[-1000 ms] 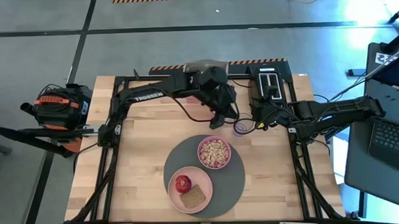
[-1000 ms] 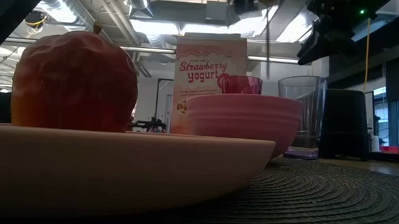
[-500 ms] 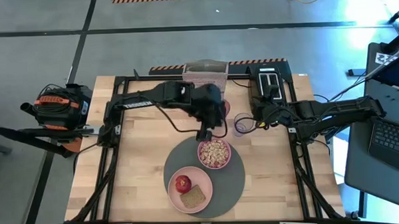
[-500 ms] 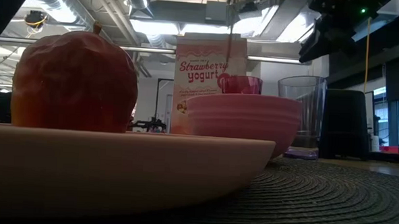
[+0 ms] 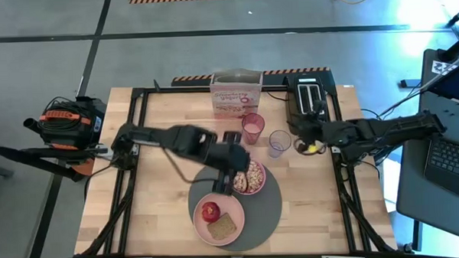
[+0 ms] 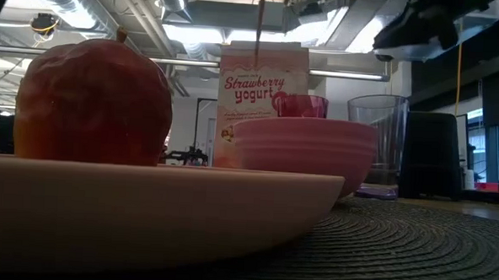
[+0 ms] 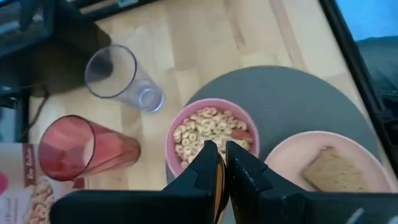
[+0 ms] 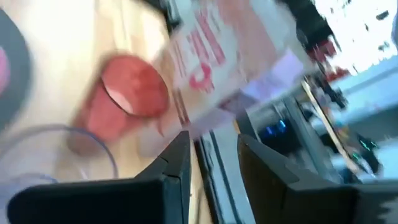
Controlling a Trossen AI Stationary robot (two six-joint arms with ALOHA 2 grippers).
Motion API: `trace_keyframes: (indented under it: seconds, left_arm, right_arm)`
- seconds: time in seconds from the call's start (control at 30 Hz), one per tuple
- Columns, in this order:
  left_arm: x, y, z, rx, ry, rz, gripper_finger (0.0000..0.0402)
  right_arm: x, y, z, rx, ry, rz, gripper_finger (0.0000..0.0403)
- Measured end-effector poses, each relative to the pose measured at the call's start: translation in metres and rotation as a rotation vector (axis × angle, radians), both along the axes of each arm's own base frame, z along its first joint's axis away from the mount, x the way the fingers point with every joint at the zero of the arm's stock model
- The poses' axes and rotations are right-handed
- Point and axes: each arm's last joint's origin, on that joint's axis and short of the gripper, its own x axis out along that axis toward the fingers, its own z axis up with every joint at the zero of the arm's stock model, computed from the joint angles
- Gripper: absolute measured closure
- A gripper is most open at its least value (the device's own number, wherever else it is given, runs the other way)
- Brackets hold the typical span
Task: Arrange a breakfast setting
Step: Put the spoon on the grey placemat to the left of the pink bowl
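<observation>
The left gripper hangs over the pink bowl of cereal on the round dark-grey mat, its fingers pinched narrow on a thin upright spoon handle. The right gripper waits with fingers partly open, beside the clear glass. On the pink plate lie the red apple and brown toast. The pink tumbler and cereal box stand behind on the table

The tall pink-and-white cardboard cereal box, standing just behind the round pink bowl in the low view, carries "Strawberry yogurt" in red script across its upper front. Smaller print lower on that box cannot be made out. No other wording can be read.
</observation>
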Motion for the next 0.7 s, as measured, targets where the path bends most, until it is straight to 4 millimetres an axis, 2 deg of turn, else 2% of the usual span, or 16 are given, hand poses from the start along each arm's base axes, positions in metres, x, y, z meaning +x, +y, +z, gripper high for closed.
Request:
trace_keyframes:
  seconds: [0.13,0.33,0.5,0.7]
  left_arm:
    - [-0.018,-0.028,0.014,0.009,-0.068,0.019,0.0385]
    - [-0.058,-0.062,0.030,0.084,-0.142,0.163,0.0385]
    - [-0.085,-0.093,0.030,0.098,-0.227,0.208,0.0385]
    - [-0.108,-0.116,0.038,0.041,-0.394,0.165,0.0385]
  right_arm:
    - [-0.013,0.005,0.003,0.009,-0.092,0.105,0.0299]
    - [-0.027,0.003,0.000,0.012,-0.154,0.113,0.0299]
    - [-0.029,0.003,0.000,-0.001,-0.171,0.118,0.0299]
    - [-0.028,0.003,0.001,-0.002,-0.184,0.119,0.0299]
